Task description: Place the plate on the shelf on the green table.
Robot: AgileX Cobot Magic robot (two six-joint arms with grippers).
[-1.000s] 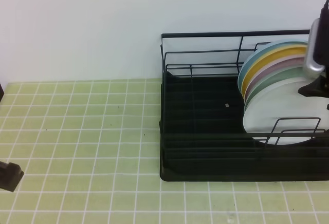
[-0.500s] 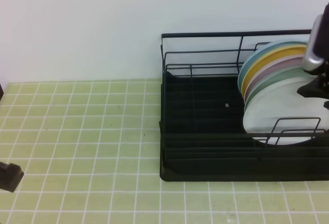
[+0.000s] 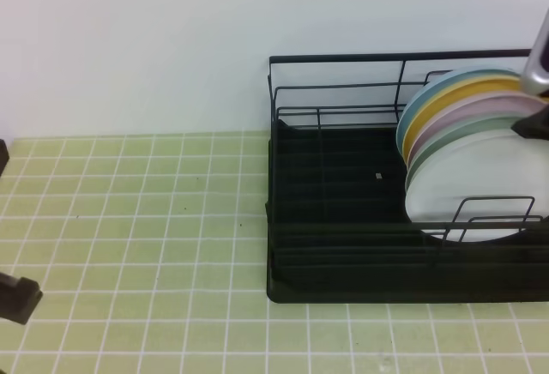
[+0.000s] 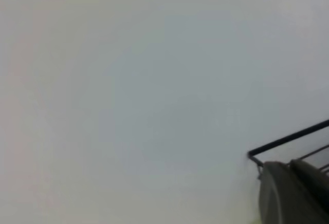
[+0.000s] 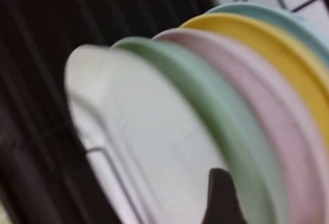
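Observation:
The white plate point(image 3: 467, 185) stands on edge at the front of a row of plates in the black wire shelf point(image 3: 343, 245), which sits on the green table point(image 3: 129, 220). In the right wrist view the plate point(image 5: 154, 147) fills the middle, with one dark fingertip point(image 5: 222, 198) of my right gripper in front of it. My right gripper point(image 3: 539, 123) hangs at the frame's right edge above the plate's top rim, open and holding nothing. A dark part of my left gripper point(image 3: 15, 297) shows low at the left edge, shut, far from the shelf.
Behind the white plate stand a mint-green plate point(image 3: 420, 155), a pink plate point(image 3: 459, 117), a yellow plate point(image 3: 446, 99) and a blue plate point(image 3: 425, 91). A wire divider loop point(image 3: 497, 211) crosses the plate's lower front. The shelf's left half holds no dishes.
My right gripper has risen and drawn to the right, away from the plate, which stays standing in the shelf. The left gripper's dark part has slid slightly down.

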